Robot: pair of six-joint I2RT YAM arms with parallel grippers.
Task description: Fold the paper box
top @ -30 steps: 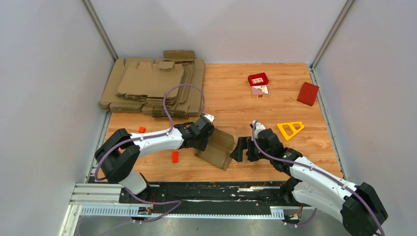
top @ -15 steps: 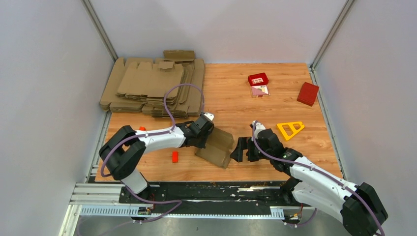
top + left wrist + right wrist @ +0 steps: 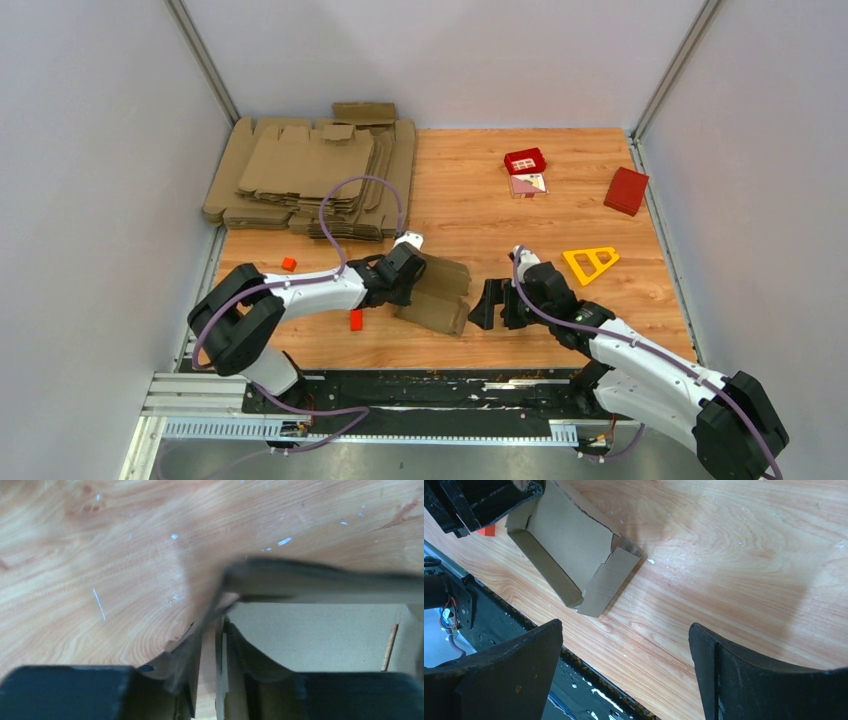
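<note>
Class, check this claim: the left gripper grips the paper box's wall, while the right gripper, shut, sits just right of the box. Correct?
No. The right gripper is open, not shut: the right wrist view shows its fingers spread wide, nothing between them. Nor does the left gripper grip the paper box: its fingers are slightly open around the wall. The right gripper does sit just right of the box.

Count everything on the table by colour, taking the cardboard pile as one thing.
Brown: 2, paper box, cardboard pile
Red: 4, box, tray, two blocks
Yellow: 1, triangle
Pinkish: 1, card
Total: 8
</note>
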